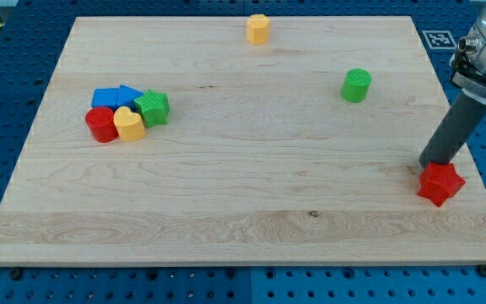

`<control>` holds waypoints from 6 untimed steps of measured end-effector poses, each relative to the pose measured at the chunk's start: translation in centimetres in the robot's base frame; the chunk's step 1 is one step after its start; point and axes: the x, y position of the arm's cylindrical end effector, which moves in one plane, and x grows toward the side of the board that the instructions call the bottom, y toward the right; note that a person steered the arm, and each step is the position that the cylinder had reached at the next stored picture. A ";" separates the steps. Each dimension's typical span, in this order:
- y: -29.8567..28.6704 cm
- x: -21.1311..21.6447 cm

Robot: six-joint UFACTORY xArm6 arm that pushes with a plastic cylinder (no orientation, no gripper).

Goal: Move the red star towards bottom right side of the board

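The red star (440, 183) lies on the wooden board (243, 211) near its right edge, low down towards the view's bottom right. My tip (429, 165) rests at the star's upper left edge, touching or almost touching it. The dark rod rises from there up and to the right, out of the view's right side.
A cluster sits at the view's left: a red cylinder (101, 124), a yellow heart-like block (129, 124), a green star-shaped block (153, 108), two blue blocks (115, 96). A green cylinder (356, 85) is upper right. A yellow block (258, 29) is at the top edge.
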 end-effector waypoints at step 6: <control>0.6 2.4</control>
